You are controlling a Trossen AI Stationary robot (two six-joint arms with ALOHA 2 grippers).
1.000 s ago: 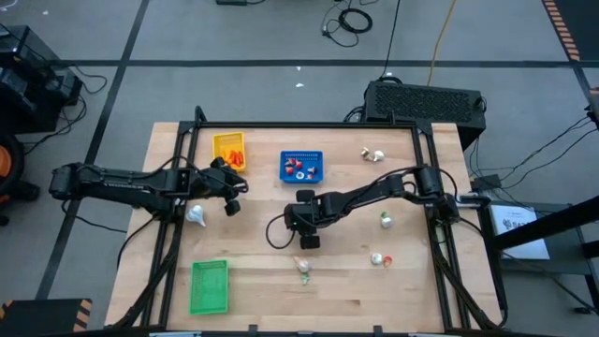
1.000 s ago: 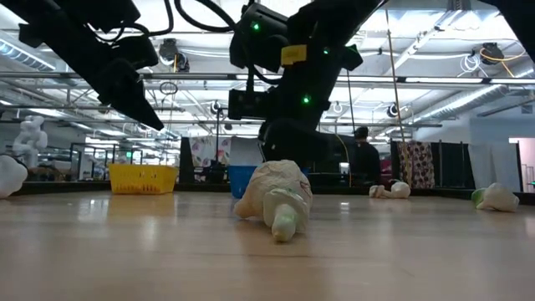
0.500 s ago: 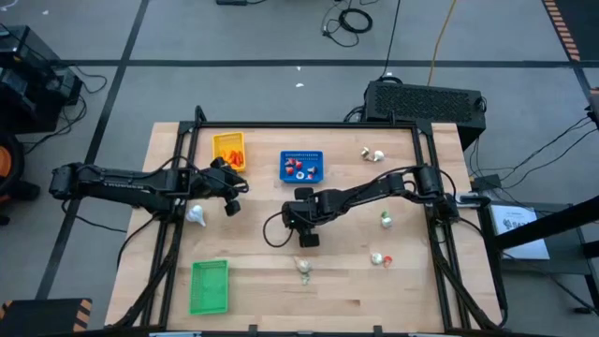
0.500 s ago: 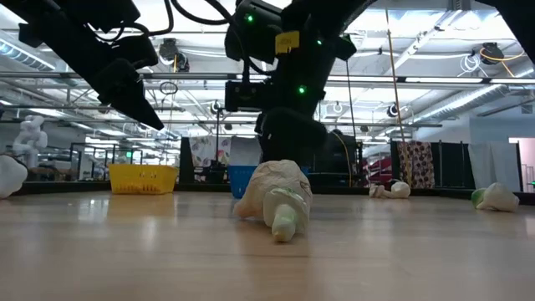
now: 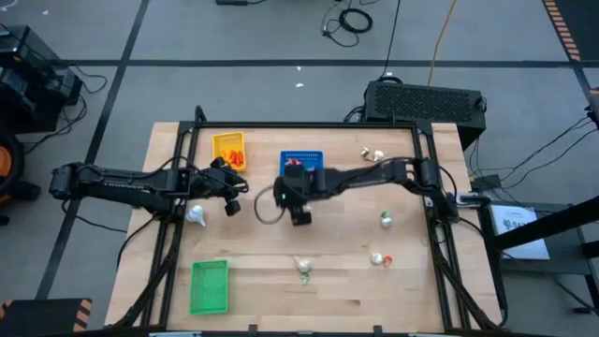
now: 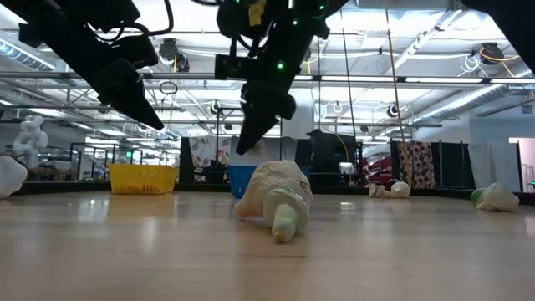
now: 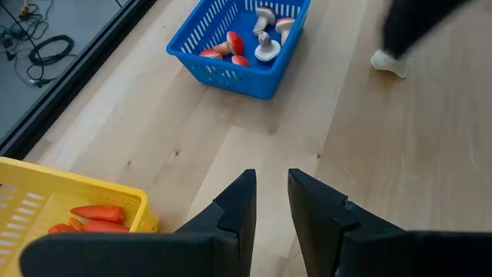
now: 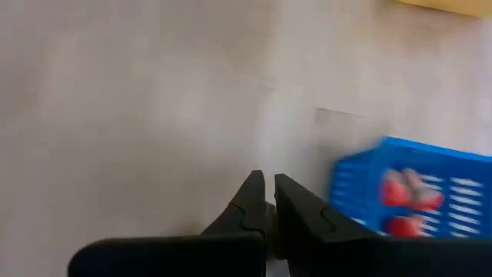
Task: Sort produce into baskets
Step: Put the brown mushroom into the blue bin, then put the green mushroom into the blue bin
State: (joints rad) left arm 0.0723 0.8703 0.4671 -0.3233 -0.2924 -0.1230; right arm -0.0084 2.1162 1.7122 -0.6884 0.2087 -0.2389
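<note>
Two dark jointed arms, matte black wedge fingers (image 7: pixel 238 211), a yellow label and green lights (small LEDs) on one wrist.

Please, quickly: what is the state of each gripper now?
Left gripper: slightly open, holding nothing, between the yellow basket and blue basket.
Right gripper: shut, apparently empty.

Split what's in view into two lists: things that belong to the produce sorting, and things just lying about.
Job: yellow plastic basket with orange carrot pieces; blue plastic basket with red-and-white pieces; green plastic basket; whitish bulbs loose on the wooden table.
Lying about: black ventilated box behind the table; coiled cables on the floor; printed sheet right of the table.
</note>
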